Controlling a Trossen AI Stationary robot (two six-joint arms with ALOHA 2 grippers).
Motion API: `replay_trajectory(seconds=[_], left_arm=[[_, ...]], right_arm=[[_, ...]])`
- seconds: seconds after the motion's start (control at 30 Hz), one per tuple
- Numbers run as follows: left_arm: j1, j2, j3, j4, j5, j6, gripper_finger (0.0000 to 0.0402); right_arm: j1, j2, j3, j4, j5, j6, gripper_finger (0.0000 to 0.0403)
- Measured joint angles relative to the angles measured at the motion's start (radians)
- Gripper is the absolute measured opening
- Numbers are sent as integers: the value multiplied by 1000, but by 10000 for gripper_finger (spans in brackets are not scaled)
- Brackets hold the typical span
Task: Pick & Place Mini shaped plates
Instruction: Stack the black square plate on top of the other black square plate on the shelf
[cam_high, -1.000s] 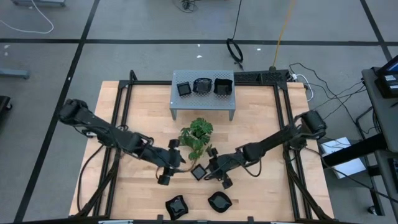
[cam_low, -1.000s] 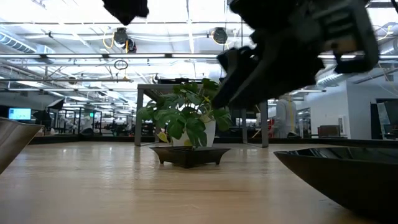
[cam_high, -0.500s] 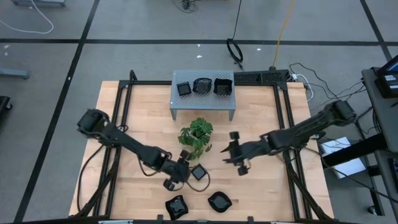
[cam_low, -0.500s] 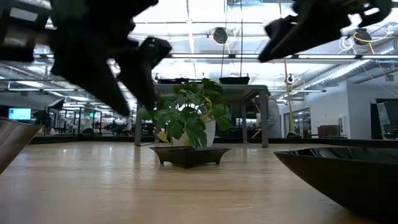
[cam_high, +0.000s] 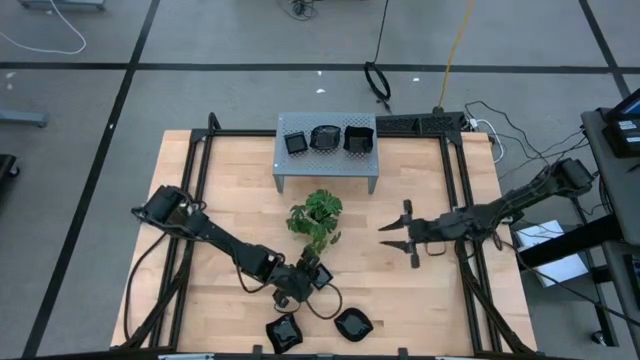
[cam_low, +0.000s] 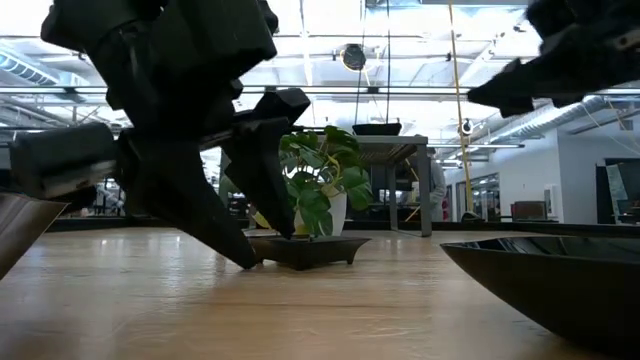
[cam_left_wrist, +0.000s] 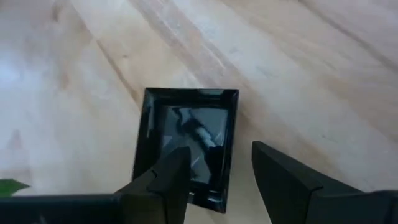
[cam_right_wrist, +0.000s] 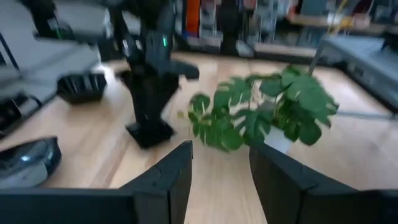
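The tabletop (cam_high: 210, 190) leaves open wood beside the left hand (cam_high: 301, 287), which hangs spread and empty directly over a square mini plate (cam_left_wrist: 189, 144), one finger over the dish, the other outside its rim; its slightly longer side runs along the reach. The plant (cam_high: 317, 220) crowds just beyond. The right hand (cam_high: 392, 236), parted and empty, waits well apart.

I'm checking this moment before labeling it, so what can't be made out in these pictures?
- Square plate: left wrist view, near edge hidden behind the left gripper; contact cannot be told.
- Front plates: low view, each cut off by a picture edge.
- Three plates on the shelf: high view, too small to tell shapes.
- Right gripper: right wrist view, surroundings blurred.
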Motion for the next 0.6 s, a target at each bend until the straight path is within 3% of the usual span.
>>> replay_trajectory(seconds=[0.17, 0.33, 0.6], left_arm=[[0, 6, 1, -4, -87, 13, 175], [0, 6, 1, -11, -92, 14, 167], [1, 8, 0, -25, -85, 10, 59]], right_arm=[[0, -71, -159, 266, 1, -5, 146], [0, -106, -217, 339, 44, -4, 146], [0, -105, -218, 324, 46, -7, 144]])
